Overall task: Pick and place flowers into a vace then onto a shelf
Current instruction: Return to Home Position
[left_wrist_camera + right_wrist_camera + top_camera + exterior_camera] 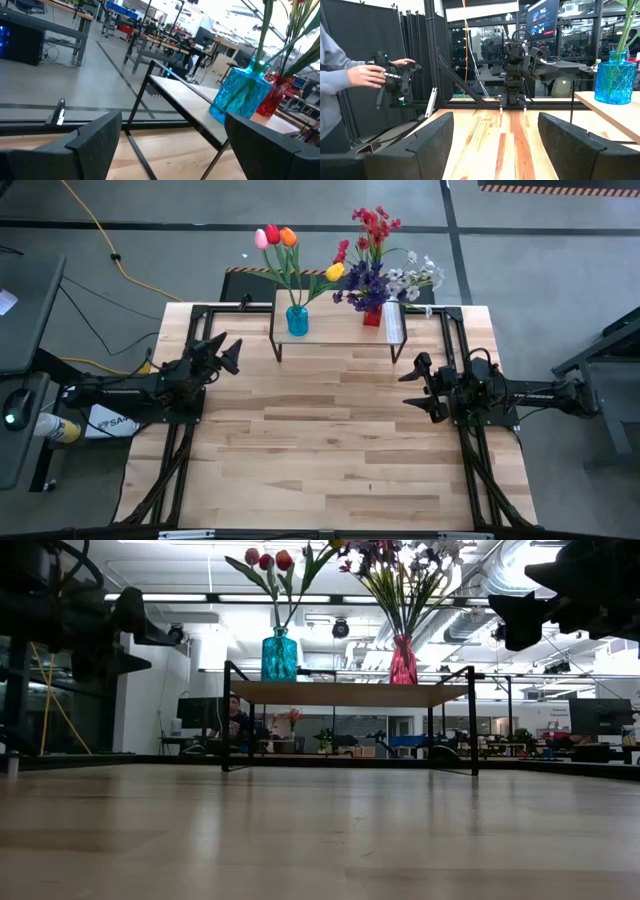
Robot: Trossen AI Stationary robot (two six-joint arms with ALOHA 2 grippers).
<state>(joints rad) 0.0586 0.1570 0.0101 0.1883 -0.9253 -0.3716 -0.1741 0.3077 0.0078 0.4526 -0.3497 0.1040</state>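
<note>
Two vases stand on the low shelf (335, 335) at the table's far edge. The blue glass vase (297, 320) holds pink, red and orange tulips (275, 237). The red vase (372, 316) holds red, purple and white sprigs (375, 275), and a yellow tulip (335, 272) shows beside them. My left gripper (232, 352) hovers open to the left of the shelf, empty. My right gripper (410, 383) hovers open near the shelf's right legs, empty. In the left wrist view the blue vase (240, 95) and red vase (272, 97) stand ahead of the open fingers (95, 137).
The shelf's thin black legs (228, 715) stand on the wooden tabletop (330, 450), with bare wood in front of it. A pale patch shows on the shelf top beside the red vase. In the right wrist view a person's hand (367, 75) holds a controller beyond the table's left side.
</note>
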